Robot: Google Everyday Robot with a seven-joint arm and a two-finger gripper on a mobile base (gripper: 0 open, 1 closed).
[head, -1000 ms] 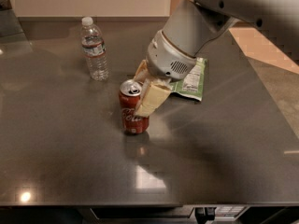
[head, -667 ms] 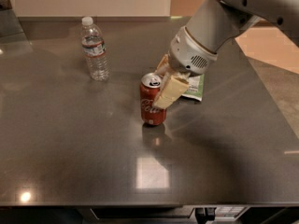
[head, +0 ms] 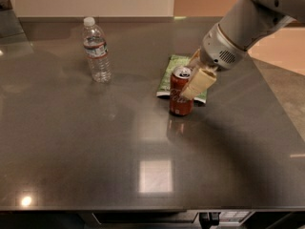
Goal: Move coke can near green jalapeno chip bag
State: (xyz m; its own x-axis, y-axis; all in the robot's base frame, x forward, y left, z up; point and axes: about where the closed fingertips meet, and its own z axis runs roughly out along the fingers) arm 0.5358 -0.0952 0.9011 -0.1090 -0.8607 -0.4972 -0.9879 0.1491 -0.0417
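Note:
The red coke can point(head: 179, 99) stands upright on the dark table, right in front of the green jalapeno chip bag point(head: 167, 76), overlapping its front edge in this view. The bag lies flat behind the can and is partly hidden by the can and the gripper. My gripper point(head: 191, 78) comes in from the upper right and is opening around the coke can's upper part, one beige finger point(head: 199, 82) across its right side.
A clear plastic water bottle point(head: 96, 50) stands upright at the back left of the grey table point(head: 86, 147). The table's right edge runs diagonally past the arm. The front edge is at the bottom of the view.
My gripper has carried the coke can to the right and towards the back, from the table's middle to just in front of the chip bag. The bottle has not moved.

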